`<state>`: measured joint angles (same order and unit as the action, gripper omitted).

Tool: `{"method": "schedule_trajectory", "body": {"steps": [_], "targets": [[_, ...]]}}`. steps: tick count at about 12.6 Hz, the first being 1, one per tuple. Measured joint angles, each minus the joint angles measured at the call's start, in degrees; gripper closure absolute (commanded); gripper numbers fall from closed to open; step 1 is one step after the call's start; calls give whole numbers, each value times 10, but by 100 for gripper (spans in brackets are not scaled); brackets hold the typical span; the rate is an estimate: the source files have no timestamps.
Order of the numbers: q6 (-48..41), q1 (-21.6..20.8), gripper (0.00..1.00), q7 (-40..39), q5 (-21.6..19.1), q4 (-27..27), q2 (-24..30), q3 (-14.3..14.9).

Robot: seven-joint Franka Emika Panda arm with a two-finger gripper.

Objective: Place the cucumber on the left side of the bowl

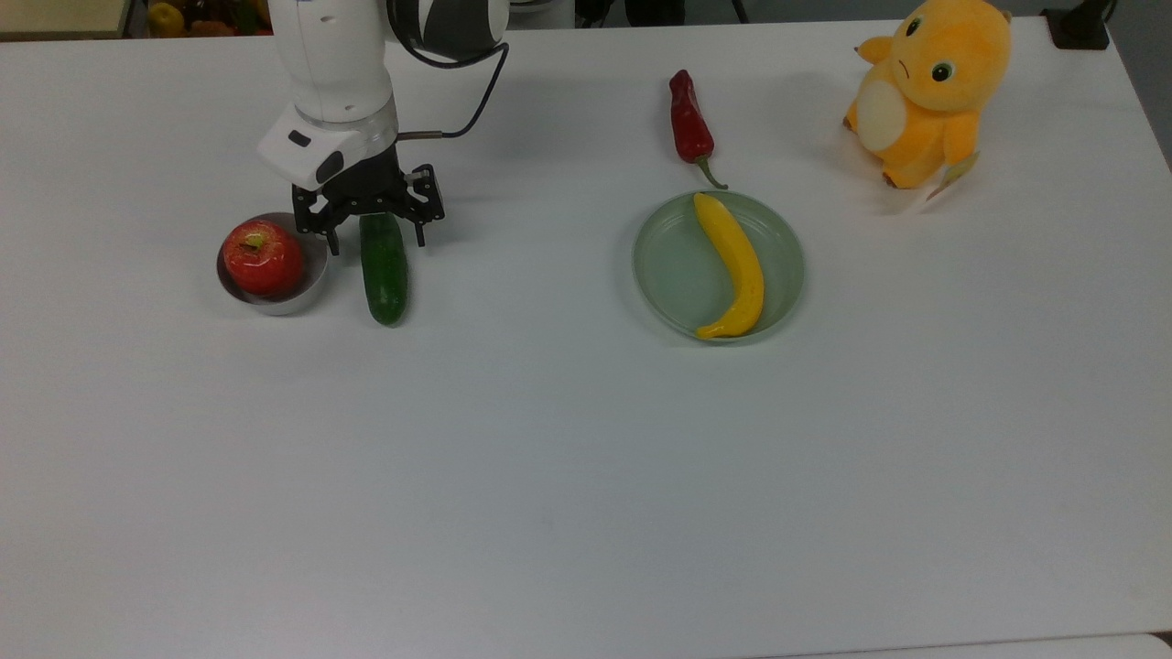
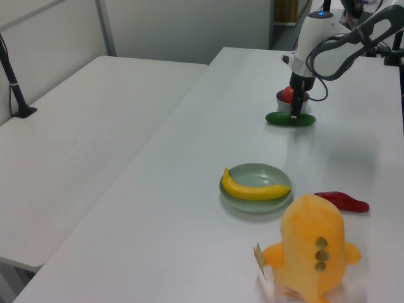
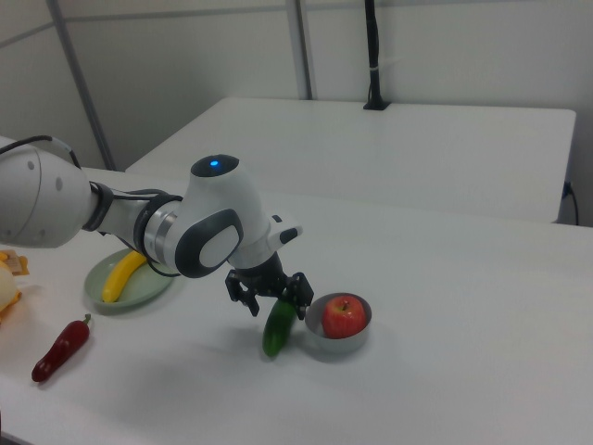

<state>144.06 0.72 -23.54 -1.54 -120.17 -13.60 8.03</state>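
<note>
We see the claw [image 1: 376,224] positioned low over the far end of the cucumber [image 1: 384,270], with its two fingers spread apart, one on each side of the cucumber and not pressing it. In the left view the claw [image 2: 294,113] stands upright above the cucumber [image 2: 290,118], which lies flat on the white worktop [image 1: 586,439].

We locate the cucumber just beside the bowl [image 1: 307,284], on the top view's right of it, with a narrow strip of worktop between the two. In the right view the cucumber [image 3: 276,326] lies on the right view's left of the bowl [image 3: 326,339], and the claw [image 3: 271,293] sits over its far end. A red apple [image 1: 263,258] rests inside the bowl.

Well apart, toward the top view's right, we note a pale green plate [image 1: 673,275] carrying a yellow banana [image 1: 735,266]. A red chili pepper [image 1: 689,117] lies just beyond the plate, its stem tip near the rim. An orange plush toy [image 1: 925,87] sits at the top view's far right corner.
</note>
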Motion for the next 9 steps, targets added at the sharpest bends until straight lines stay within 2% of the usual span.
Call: {"method": "schedule_trajectory", "body": {"steps": [4,8,9], "targets": [[-60,-6,0,15,-1,40,11,-5],[-245,-36,0,102,-3,153,56,-9],[-314,-42,0,123,-20,196,77,-9]]}}
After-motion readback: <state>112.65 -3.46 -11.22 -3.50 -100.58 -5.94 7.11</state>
